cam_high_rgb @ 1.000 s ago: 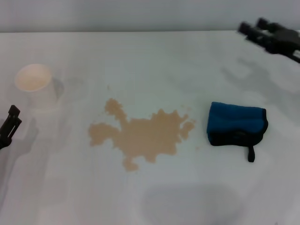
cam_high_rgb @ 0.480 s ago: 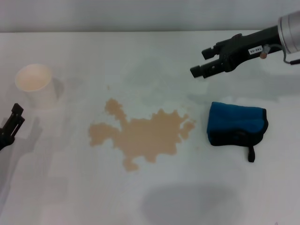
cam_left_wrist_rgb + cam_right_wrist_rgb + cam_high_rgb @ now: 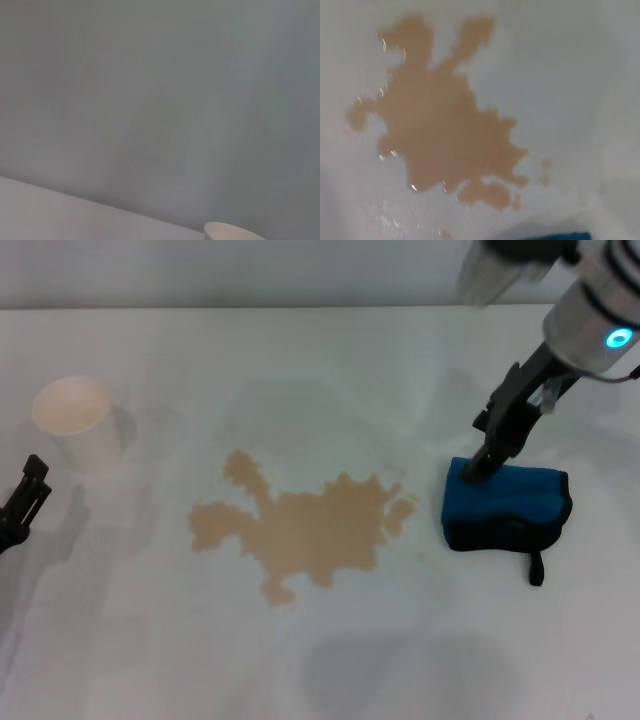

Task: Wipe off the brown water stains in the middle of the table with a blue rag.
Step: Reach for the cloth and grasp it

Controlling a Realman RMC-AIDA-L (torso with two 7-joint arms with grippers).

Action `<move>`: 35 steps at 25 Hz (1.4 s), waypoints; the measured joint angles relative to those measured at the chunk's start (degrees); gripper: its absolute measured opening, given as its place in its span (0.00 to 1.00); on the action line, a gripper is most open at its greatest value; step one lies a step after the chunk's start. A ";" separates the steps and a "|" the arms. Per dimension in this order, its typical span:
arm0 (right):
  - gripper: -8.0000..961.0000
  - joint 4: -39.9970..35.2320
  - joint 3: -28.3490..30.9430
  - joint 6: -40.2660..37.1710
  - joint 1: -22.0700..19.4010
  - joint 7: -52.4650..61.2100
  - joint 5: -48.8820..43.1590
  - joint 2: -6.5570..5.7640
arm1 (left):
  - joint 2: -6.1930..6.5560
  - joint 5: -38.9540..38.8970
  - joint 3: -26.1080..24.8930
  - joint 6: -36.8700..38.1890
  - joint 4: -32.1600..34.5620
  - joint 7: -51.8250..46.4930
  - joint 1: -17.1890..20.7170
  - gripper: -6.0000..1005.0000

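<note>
- Right end effector (image 3: 478, 468) reaches down from the far right of the head view, its dark tip at the far-left corner of the blue rag (image 3: 508, 505); whether it touches the cloth or only hangs just over it cannot be told.
- That end effector is open, though its tip shows only as one dark shape against the cloth.
- Above the tip, the right arm's silver wrist housing carries a small lit blue ring.
- The blue rag lies flat on the right part of the white worktop (image 3: 330, 360), folded thick, with black edging and a short black loop sticking out at its near-right corner.
- Just left of the rag, with a narrow strip of bare white between them, the brown water stains (image 3: 300, 525) spread across the middle of the worktop as one lobed tan blotch, wider than the rag, with a few small specks near its right edge.
- In the right wrist view the same brown water stains (image 3: 440, 135) cover about a quarter of the picture, glinting wet at the edges, and a sliver of the blue rag (image 3: 565, 236) shows at the frame's edge.
- Left end effector (image 3: 25, 502) sits at the near-left edge of the head view, low and well apart from the stains; whether it is open or closed cannot be told.
- A white paper cup (image 3: 78, 422) stands upright on the far-left part of the worktop, just beyond the left end effector; its rim (image 3: 232, 232) peeks into the left wrist view.
</note>
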 joint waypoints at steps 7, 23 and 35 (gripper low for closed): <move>0.85 0.14 -1.25 0.96 0.70 2.38 -12.63 6.11 | 0.00 0.07 0.00 0.00 0.00 -0.21 -0.66 0.87; 0.82 3.75 -4.22 4.30 -0.61 3.33 -13.51 6.58 | 0.08 0.31 0.00 -0.14 0.61 -2.80 -0.71 0.87; 0.80 5.82 -5.33 6.59 -0.76 4.36 -13.56 6.51 | 0.16 0.31 0.09 -0.38 0.62 -2.82 -0.57 0.87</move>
